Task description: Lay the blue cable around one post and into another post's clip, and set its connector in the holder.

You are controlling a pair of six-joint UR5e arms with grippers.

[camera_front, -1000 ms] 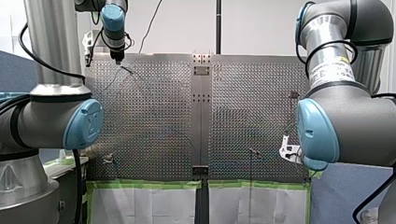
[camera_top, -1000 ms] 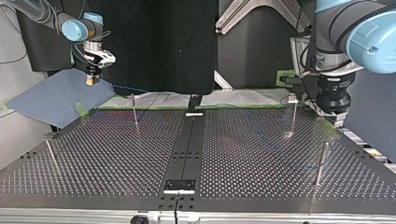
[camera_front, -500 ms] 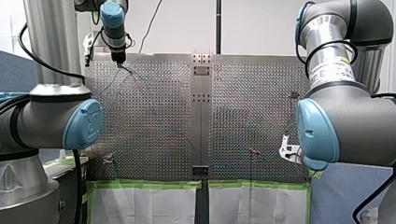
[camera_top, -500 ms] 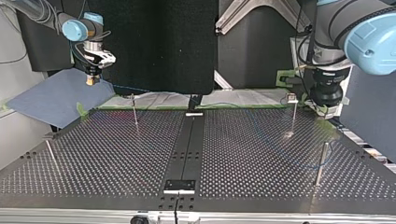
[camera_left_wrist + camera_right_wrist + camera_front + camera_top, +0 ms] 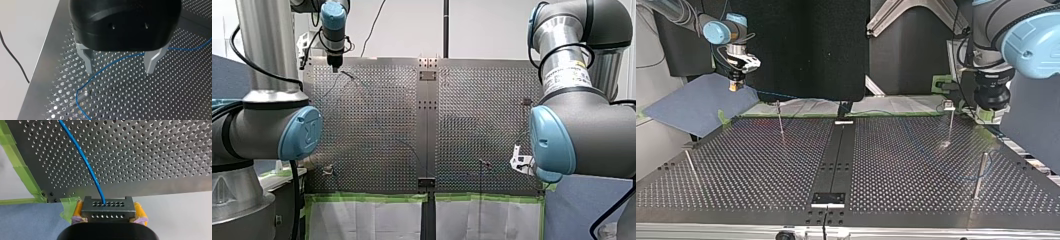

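Off table corner [image 5: 53, 191], right arm [image 5: 716, 32] gripping connector [image 5: 108, 208]

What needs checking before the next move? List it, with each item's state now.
1. Right gripper clamps the connector: ok.
2. Left gripper open, holding nothing: ok.
3. Blue cable passes below the gap between the left gripper's fingers: ok.
4. Cable bends round the post ahead of the left gripper: ok.
5. Cable in the clip: not ok, none seen there.
6. Connector set down: not ok, it hangs above the blue cloth.
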